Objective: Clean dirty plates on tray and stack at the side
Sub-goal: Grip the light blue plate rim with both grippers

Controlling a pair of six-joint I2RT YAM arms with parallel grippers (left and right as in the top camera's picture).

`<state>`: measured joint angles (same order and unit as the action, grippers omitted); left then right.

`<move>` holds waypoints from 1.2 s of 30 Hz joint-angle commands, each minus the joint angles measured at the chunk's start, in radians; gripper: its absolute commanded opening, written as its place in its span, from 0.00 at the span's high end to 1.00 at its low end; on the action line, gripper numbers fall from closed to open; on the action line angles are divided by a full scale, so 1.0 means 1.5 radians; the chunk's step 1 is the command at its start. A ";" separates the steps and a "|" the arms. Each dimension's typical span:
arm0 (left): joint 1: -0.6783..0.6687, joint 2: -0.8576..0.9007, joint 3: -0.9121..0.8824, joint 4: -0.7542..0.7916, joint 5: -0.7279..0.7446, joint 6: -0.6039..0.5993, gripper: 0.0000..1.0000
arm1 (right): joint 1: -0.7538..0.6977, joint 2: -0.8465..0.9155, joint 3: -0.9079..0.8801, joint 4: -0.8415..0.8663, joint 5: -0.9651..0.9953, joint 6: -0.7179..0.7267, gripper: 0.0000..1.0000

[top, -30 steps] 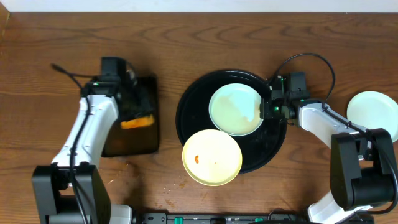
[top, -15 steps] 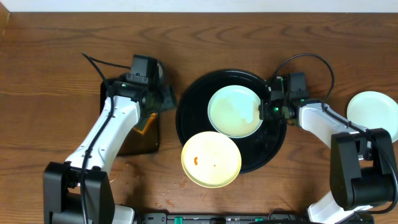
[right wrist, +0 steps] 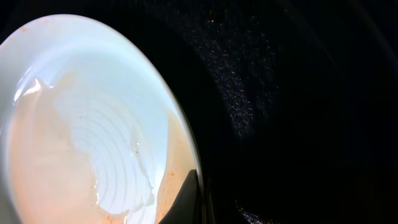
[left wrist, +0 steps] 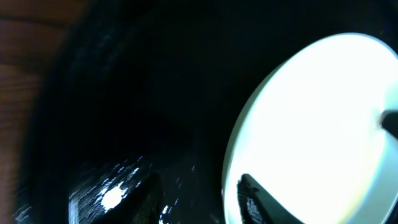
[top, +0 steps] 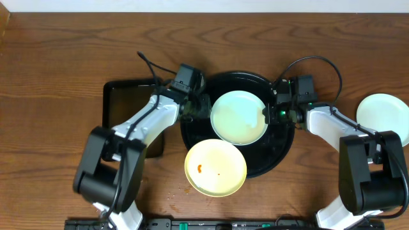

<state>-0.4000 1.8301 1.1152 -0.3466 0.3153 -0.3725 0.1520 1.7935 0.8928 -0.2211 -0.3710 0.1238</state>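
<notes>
Gripping the rim of the smooth round mint plate (top: 236, 118) is the right pincer (top: 267, 115); left pincer (top: 203, 110) grip unreadable.

The left gripper (top: 202, 110) crossed to the mint plate (top: 238, 116).

Mint plate (top: 238, 116) on black tray (top: 275, 150), left gripper (top: 202, 110) and right gripper (top: 272, 114) flanking it, yellow plate (top: 215, 168) overlapping near rim.
</notes>
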 commanded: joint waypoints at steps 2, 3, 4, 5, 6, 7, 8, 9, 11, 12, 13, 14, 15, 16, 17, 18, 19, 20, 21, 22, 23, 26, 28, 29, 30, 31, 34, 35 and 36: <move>-0.004 0.039 0.002 0.029 0.069 -0.004 0.63 | 0.004 0.010 -0.006 -0.002 -0.020 -0.011 0.99; -0.004 0.046 0.002 0.028 0.067 -0.004 0.66 | 0.004 0.010 -0.006 -0.002 -0.021 -0.011 0.99; -0.004 0.054 0.002 0.028 0.067 -0.004 0.69 | 0.004 0.010 -0.006 -0.002 -0.023 -0.011 0.99; -0.004 0.063 0.002 0.028 0.067 -0.004 0.73 | 0.004 0.010 -0.006 -0.003 -0.028 -0.011 0.99; -0.004 0.071 0.002 0.028 0.067 -0.004 0.78 | 0.004 0.010 -0.006 -0.002 -0.033 -0.011 0.99; -0.004 0.078 0.002 0.028 0.067 -0.004 0.81 | 0.004 0.010 -0.006 -0.002 -0.035 -0.011 0.99; -0.004 0.086 0.002 0.028 0.067 -0.004 0.90 | 0.004 0.010 -0.006 -0.003 -0.035 -0.011 0.99; -0.004 0.093 0.002 0.028 0.067 -0.004 0.92 | 0.004 0.010 -0.006 -0.002 -0.035 -0.011 0.99; -0.004 0.102 0.002 0.028 0.066 -0.004 0.92 | 0.004 0.010 -0.006 -0.004 -0.035 -0.011 0.99; -0.004 0.104 0.002 0.029 0.066 -0.004 0.92 | 0.004 0.010 -0.006 -0.005 -0.035 -0.011 0.99; -0.004 0.106 0.002 0.029 0.063 -0.004 0.92 | 0.004 0.010 -0.006 -0.005 -0.035 -0.011 0.99; -0.004 0.107 0.002 0.028 0.054 -0.004 0.92 | 0.004 0.010 -0.006 -0.005 -0.036 -0.012 0.99; -0.004 0.108 0.002 0.028 0.043 -0.004 0.92 | 0.004 0.010 -0.006 -0.005 -0.038 -0.012 0.99; -0.004 0.110 0.002 0.028 0.038 -0.004 0.92 | 0.003 0.010 -0.006 -0.005 -0.042 -0.012 0.99; -0.004 0.112 0.002 0.028 0.036 -0.004 0.92 | 0.001 0.010 -0.006 -0.006 -0.051 -0.014 0.99; -0.004 0.115 0.002 0.028 0.036 -0.004 0.92 | -0.002 0.010 -0.006 -0.008 -0.064 -0.020 0.98; -0.004 0.118 0.002 0.028 0.036 -0.004 0.92 | -0.006 0.010 -0.006 -0.012 -0.075 -0.026 0.93; -0.004 0.123 0.002 0.028 0.036 -0.003 0.92 | -0.011 0.010 -0.006 -0.018 -0.087 -0.031 0.90; -0.004 0.125 0.002 0.029 0.036 -0.003 0.93 | -0.018 0.010 -0.006 -0.025 -0.094 -0.035 0.85; -0.004 0.127 0.002 0.029 0.036 -0.004 0.92 | -0.024 0.010 -0.006 -0.032 -0.098 -0.034 0.83; -0.004 0.127 0.002 0.029 0.036 -0.004 0.93 | -0.032 0.010 -0.006 -0.040 -0.105 -0.036 0.81; -0.004 0.127 0.002 0.034 0.037 -0.004 0.92 | -0.058 0.010 -0.007 -0.068 -0.147 -0.062 0.78; -0.004 0.127 0.002 0.036 0.037 -0.004 0.92 | -0.072 0.012 -0.007 -0.081 -0.184 -0.076 0.77; -0.004 0.127 0.002 0.037 0.037 -0.004 0.93 | -0.077 0.014 -0.007 -0.085 -0.208 -0.086 0.76; -0.004 0.127 0.002 0.038 0.037 -0.004 0.92 | -0.080 0.017 -0.007 -0.086 -0.226 -0.092 0.77; -0.004 0.127 0.002 0.039 0.037 -0.004 0.92 | -0.081 0.019 -0.007 -0.087 -0.244 -0.094 0.76; -0.004 0.127 0.002 0.041 0.037 -0.004 0.92 | -0.077 0.028 -0.007 -0.082 -0.261 -0.094 0.76; -0.004 0.127 0.002 0.041 0.038 -0.004 0.92 | -0.075 0.031 -0.007 -0.079 -0.262 -0.094 0.76; -0.004 0.127 0.002 0.041 0.039 -0.003 0.92 | -0.072 0.034 -0.007 -0.073 -0.265 -0.093 0.76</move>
<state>-0.4076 1.9568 1.1336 -0.2790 0.4324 -0.3847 0.0368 1.8225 0.8886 -0.3435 -0.6888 0.0162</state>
